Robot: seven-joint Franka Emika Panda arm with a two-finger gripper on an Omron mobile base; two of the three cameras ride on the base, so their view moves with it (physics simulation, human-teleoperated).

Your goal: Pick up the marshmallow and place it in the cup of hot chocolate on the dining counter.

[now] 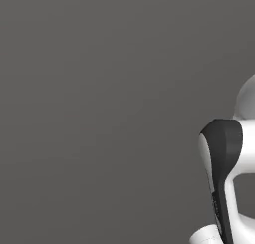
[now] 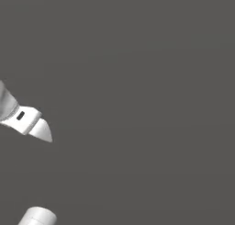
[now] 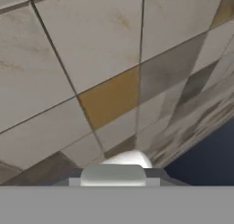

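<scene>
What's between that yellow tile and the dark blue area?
Only bare grey and pale tiles, in the hand view.

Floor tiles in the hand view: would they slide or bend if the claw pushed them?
Probably not. The floor tiles look flat and locked together by thin dark seams, so likely stiff and fixed. Their dull, blotchy faces seem hardly slippery.

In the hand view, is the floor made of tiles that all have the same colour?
No: the tiled floor is mostly pale beige square tiles, but two mustard-yellow tiles and some grey tiles lie among them.
</scene>
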